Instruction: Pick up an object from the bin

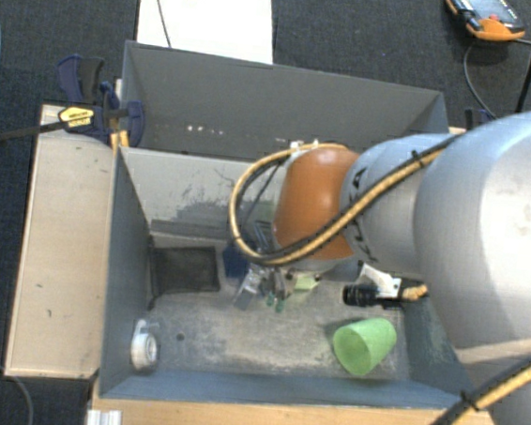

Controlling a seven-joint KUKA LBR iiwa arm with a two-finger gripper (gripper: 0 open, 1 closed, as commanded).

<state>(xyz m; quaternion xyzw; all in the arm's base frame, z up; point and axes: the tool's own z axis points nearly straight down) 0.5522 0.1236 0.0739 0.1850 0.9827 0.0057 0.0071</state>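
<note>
My gripper point(264, 296) is down near the bin point(233, 340) floor. Released or clenched, I can't tell. A green cup point(363, 345) lies nearby; best to centre squarely over one thing before closing.

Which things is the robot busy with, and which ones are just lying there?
Busy with:
- the gripper, down in the middle of the bin
- the small pale green thing right beside it, most likely

Just lying there:
- green cup, on its side, front right
- silver roll, front left corner
- dark block, left
- black-and-white tube, near the cup
</note>
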